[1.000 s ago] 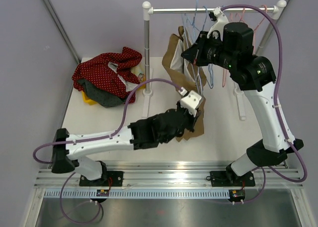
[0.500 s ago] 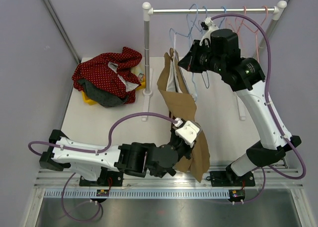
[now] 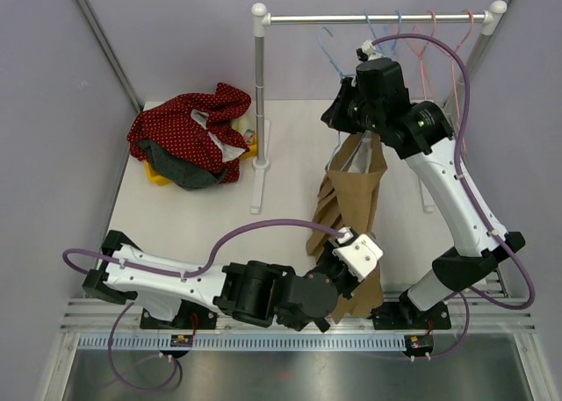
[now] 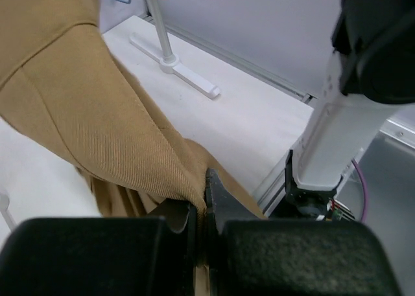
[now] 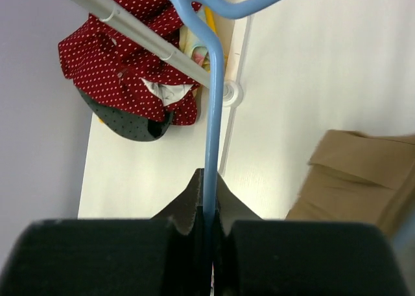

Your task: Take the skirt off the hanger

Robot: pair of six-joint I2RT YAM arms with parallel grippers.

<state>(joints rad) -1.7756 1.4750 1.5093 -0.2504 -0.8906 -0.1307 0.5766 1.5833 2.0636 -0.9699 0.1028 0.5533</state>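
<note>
Wrist views alone reveal the grips: left pincer (image 4: pixel 206 184) clamps the tan skirt (image 4: pixel 110 127), right pincer (image 5: pixel 207 191) pinches the blue hanger (image 5: pixel 213 114).

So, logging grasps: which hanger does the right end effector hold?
The blue wire hanger, pinched in the right end effector; the pink wire hangers hang on the metal rail.

Your left claw (image 4: pixel 206 202) has pulled back from the middle of the worktop (image 3: pixel 193 217) to its near edge. It now sits just beside the right arm's base (image 3: pixel 413 313), with the skirt (image 3: pixel 353 186) hem pinched in it throughout. The skirt hung bunched near the rack post (image 3: pixel 260 94) before. Now it is drawn out into a long panel running from the blue hanger (image 5: pixel 213 114) down to that claw. Your right claw (image 5: pixel 206 195) has brought the hanger lower and slightly left, below the rod (image 3: pixel 378 17).
</note>
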